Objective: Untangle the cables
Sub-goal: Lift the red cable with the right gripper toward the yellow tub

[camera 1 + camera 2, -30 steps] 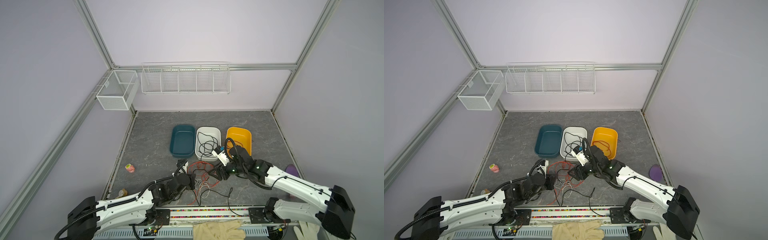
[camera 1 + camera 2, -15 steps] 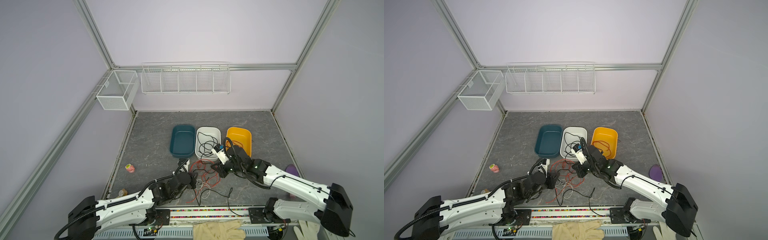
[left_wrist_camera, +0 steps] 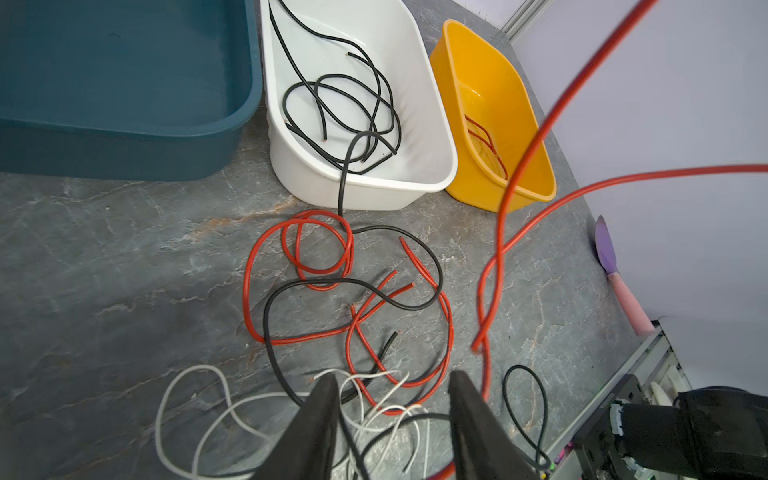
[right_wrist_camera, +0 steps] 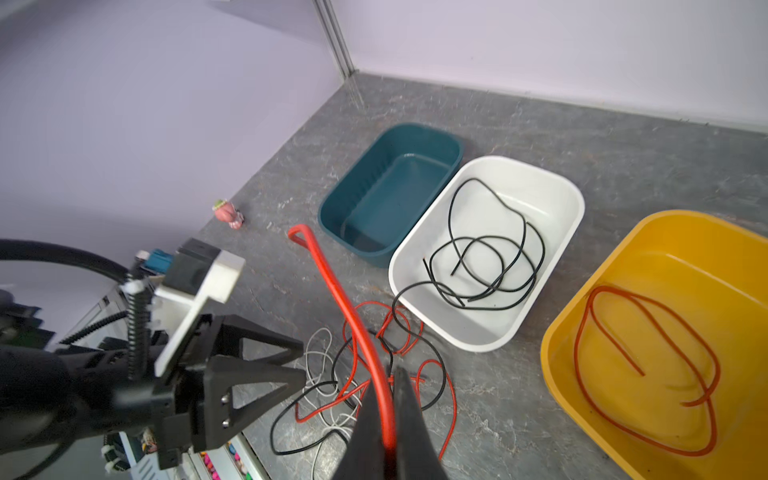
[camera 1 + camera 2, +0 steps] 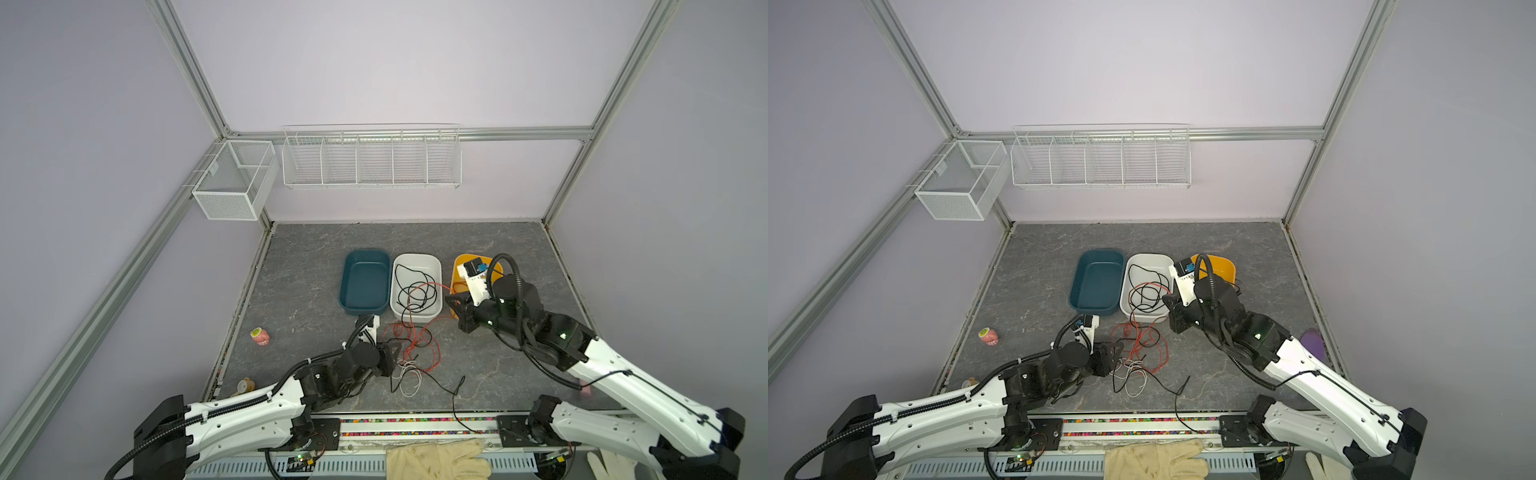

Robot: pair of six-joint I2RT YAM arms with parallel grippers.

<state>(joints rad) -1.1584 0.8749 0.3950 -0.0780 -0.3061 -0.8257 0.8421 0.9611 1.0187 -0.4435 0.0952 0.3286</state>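
Pinching a red cable [image 4: 332, 282] that runs out of frame is the right claw [image 4: 384, 380]; left claw [image 3: 393, 376] gapes.

**Work Surface and Items Resting on It**

The tabletop [image 5: 316, 266] is a flat grey slab with pale marble veining. Three open bins stand on it side by side in a row: a teal bin [image 5: 365, 280], a white bin [image 5: 430, 268] in the middle, and a yellow bin [image 5: 1223, 268]. Just in front of the white bin, the cables [image 5: 409, 353] lie in a loose tangle of red, black and white strands. A small pink toy [image 5: 259, 336] sits near the left edge, well apart from the bins. A purple spatula [image 5: 1312, 338] lies along the right edge.
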